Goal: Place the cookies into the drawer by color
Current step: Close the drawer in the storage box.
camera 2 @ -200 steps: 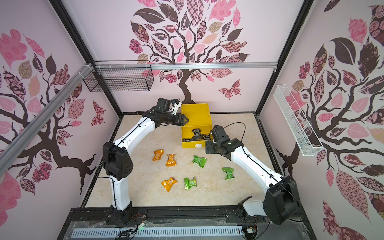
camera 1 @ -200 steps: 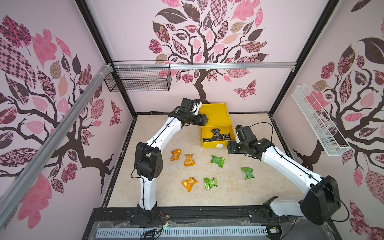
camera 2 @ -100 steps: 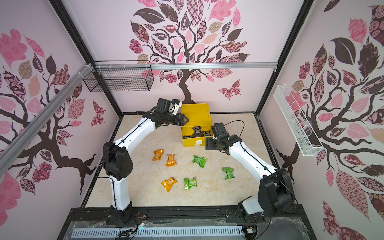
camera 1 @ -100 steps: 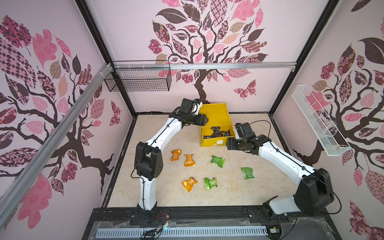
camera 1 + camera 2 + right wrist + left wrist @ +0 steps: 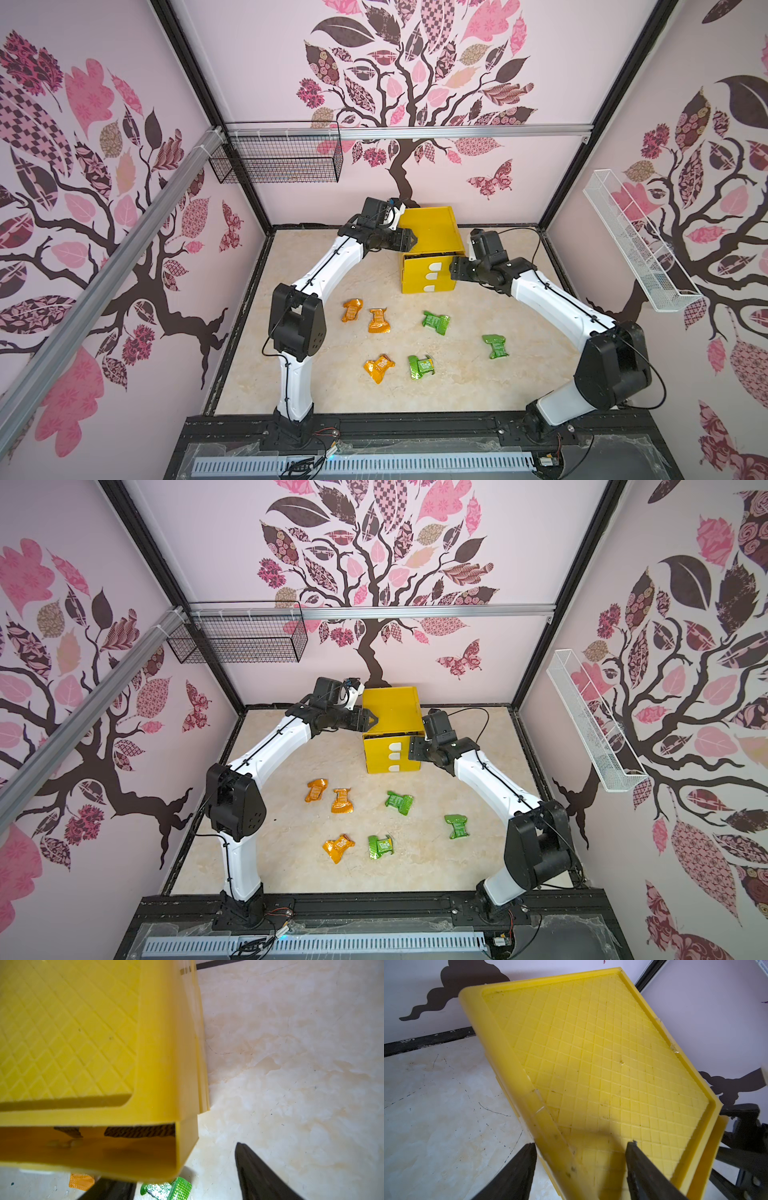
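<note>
The yellow drawer (image 5: pixel 430 232) chest stands at the back of the table in both top views, its top drawer out by a thin gap. Black cookies (image 5: pixel 139 1131) show in that gap. My left gripper (image 5: pixel 409 241) is open, its jaws straddling the chest's top left edge (image 5: pixel 517 1076). At the top drawer's front right corner (image 5: pixel 182 1147), my right gripper (image 5: pixel 453 268) is open. Three orange cookies (image 5: pixel 352 309) (image 5: pixel 378 321) (image 5: pixel 379 366) and three green cookies (image 5: pixel 435 322) (image 5: pixel 494 345) (image 5: pixel 420 365) lie loose on the table in front.
A black wire basket (image 5: pixel 276 160) hangs on the back wall at left. On the right wall there is a white wire basket (image 5: pixel 636 249). Walls close the table on three sides, and a black rail (image 5: pixel 415 424) runs along the front.
The top drawer, open a second ago with black cookies showing, has slid back almost shut as my right gripper moved toward the chest. My left gripper has stayed at the chest's top edge.
</note>
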Controlling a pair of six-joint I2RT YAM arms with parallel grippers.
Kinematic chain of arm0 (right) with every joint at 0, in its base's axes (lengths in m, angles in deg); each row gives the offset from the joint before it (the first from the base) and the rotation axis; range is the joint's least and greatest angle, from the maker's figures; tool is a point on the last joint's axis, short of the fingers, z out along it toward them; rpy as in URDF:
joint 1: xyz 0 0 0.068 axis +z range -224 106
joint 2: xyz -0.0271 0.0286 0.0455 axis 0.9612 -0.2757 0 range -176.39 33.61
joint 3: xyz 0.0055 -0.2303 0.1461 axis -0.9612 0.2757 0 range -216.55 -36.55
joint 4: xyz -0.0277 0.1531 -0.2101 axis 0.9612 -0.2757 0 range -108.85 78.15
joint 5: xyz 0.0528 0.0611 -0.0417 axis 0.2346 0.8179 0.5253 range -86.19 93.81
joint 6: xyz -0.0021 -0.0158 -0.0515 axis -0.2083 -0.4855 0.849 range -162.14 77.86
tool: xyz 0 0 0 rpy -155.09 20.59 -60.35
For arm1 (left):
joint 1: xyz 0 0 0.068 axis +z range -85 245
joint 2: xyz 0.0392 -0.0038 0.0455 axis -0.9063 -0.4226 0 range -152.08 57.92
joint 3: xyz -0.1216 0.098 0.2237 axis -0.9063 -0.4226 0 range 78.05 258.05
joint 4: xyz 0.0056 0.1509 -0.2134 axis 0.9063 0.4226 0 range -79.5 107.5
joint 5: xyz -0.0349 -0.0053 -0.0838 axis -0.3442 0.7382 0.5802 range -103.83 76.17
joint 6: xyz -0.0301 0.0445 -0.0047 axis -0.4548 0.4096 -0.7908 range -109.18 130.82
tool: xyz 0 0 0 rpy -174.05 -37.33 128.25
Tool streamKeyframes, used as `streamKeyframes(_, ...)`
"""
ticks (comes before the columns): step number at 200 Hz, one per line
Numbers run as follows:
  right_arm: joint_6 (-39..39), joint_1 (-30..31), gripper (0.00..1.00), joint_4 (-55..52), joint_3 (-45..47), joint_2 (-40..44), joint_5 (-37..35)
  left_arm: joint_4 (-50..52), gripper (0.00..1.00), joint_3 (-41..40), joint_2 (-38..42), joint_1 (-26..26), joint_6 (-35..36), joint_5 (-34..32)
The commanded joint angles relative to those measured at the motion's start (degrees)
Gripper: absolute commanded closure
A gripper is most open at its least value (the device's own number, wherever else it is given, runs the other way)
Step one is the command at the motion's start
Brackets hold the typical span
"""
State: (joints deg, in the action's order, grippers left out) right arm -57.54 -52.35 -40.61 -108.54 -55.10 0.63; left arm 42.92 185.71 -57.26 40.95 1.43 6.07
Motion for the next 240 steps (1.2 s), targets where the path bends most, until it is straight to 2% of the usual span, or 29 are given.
streamKeyframes(1, -0.27, -0.74, 0.24, 3.41, -2.75, -1.91, -1.74, 5.72, 0.28, -2.15, -1.89, -0.27, 1.02, -1.71)
streamKeyframes(89, -2.63, -0.8, 0.24, 9.49, -2.52, -4.37, -2.24, 5.14, 0.29, -3.3, -1.28, -0.29, 1.22, -1.18)
streamKeyframes(135, -4.31, -0.73, 0.24, 11.0, 0.36, -1.58, -1.76, 4.85, 0.29, -3.62, -0.98, -0.29, 1.24, -1.01)
streamKeyframes(167, -6.21, -0.49, 0.24, 10.41, 4.82, 2.8, -0.51, 4.46, 0.29, -4.23, -0.1, -0.29, 1.3, -1.15)
streamKeyframes(207, -6.75, 3.23, 0.24, 11.95, 12.39, 10.92, -3.08, 4.87, 0.29, -4.14, 0.24, -0.29, 1.34, -1.18)
streamKeyframes(240, -5.61, 7.62, 0.24, 22.59, 22.17, 15.38, -6.17, 4.46, 0.29, -4.62, 0.44, -0.29, 1.29, -1.18)
